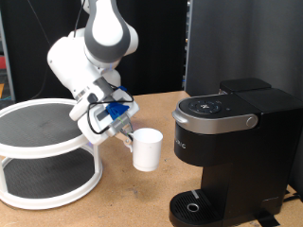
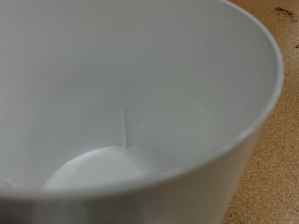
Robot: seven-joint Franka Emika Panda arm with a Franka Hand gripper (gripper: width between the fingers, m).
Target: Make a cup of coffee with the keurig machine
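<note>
The white cup (image 1: 147,149) is held upright between the round rack and the keurig machine (image 1: 232,151), just off the machine's side towards the exterior view's left. My gripper (image 1: 130,135) reaches down from the upper left and is shut on the cup's handle at its left side. The cup's base is well above the wooden table. In the wrist view the cup's empty white inside (image 2: 121,112) fills the picture and my fingers do not show. The machine's silver-grey lid (image 1: 222,112) is down, and nothing stands on its round drip tray (image 1: 194,204).
A white two-tier round rack (image 1: 43,156) with dark mesh shelves stands at the exterior view's left. Dark panels stand behind the table. Bare wooden tabletop (image 1: 142,203) lies in front of the cup and shows at the wrist view's edge (image 2: 271,168).
</note>
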